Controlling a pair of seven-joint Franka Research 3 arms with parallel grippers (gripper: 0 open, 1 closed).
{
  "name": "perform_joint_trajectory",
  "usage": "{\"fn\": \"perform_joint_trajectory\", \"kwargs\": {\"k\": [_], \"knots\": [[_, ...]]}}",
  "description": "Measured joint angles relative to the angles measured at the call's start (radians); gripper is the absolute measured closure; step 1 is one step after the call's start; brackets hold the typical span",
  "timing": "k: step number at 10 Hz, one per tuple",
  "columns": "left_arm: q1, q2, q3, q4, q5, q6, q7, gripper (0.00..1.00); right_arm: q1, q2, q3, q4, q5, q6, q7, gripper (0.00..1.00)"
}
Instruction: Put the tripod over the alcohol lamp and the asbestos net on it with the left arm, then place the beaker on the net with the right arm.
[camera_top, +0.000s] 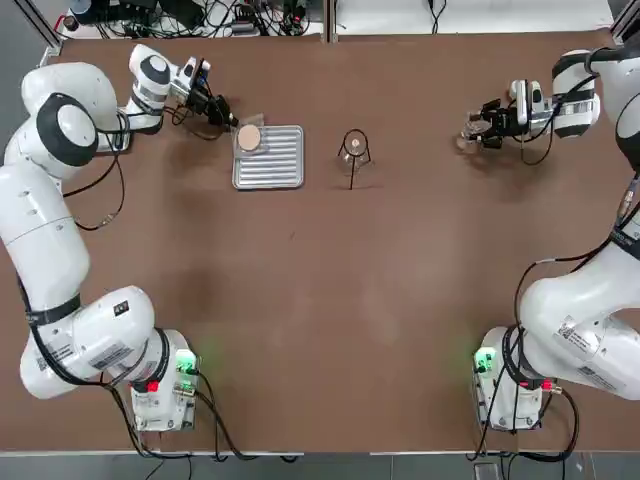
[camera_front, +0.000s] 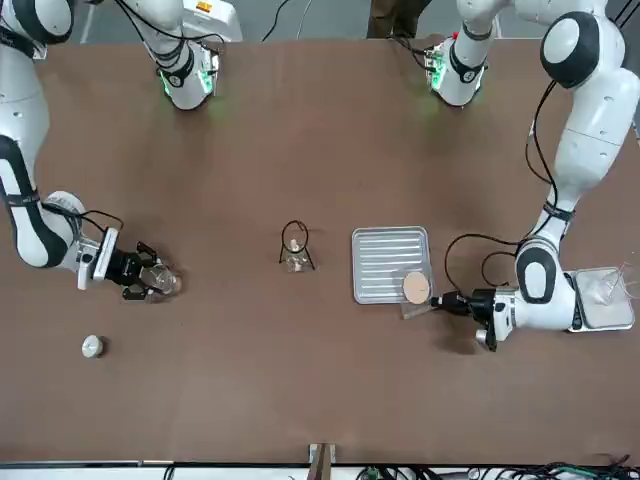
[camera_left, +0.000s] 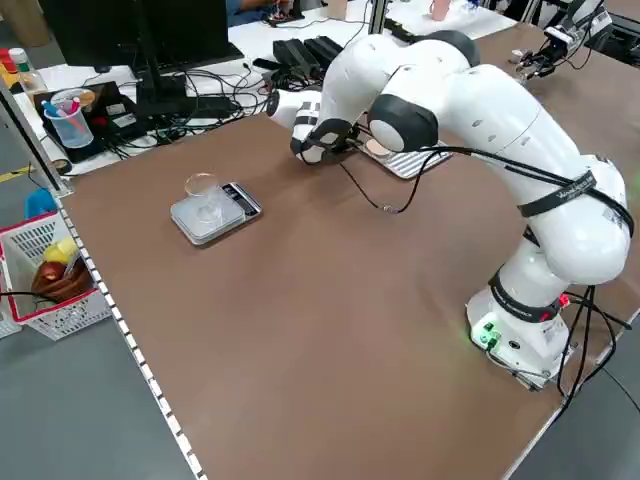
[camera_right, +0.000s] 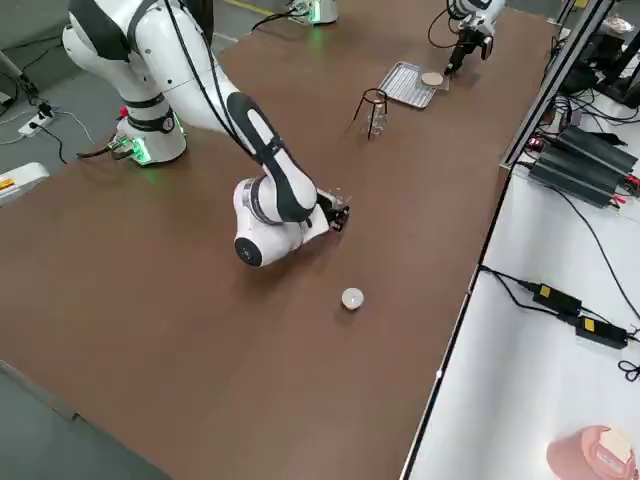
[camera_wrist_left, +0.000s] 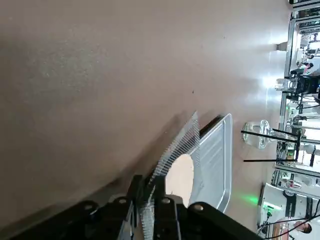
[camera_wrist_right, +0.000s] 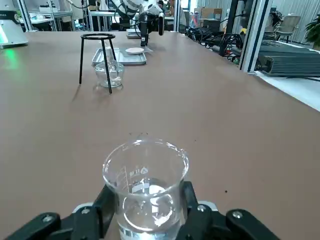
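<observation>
Top view: left pincer clamped on asbestos net at ribbed tray edge. Right pincer gripping beaker on bench. Tripod already standing over alcohol lamp.

Brown table; on it: tripod over lamp, ribbed tray, scale, sm. white lamp cap.

Grey mesh asbestos net with tan disc; ribbed silver tray; black tripod; brown table.
</observation>
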Motion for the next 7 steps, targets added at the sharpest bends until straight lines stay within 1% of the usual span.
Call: {"fn": "perform_joint_trajectory", "kwargs": {"k": [3,6,7], "knots": [[0.019,-0.001,-0.003,0.011,0.000,-0.053,0.000,0.97,0.000,0.000,0.000,0.000,0.000,0.000,0.000,0.42],[0.032,-0.003,-0.018,0.015,-0.001,-0.074,-0.010,0.98,0.000,0.000,0.000,0.000,0.000,0.000,0.000,0.42],[0.048,-0.004,-0.041,0.017,-0.001,-0.085,-0.034,0.98,0.000,0.000,0.000,0.000,0.000,0.000,0.000,0.42]]}}
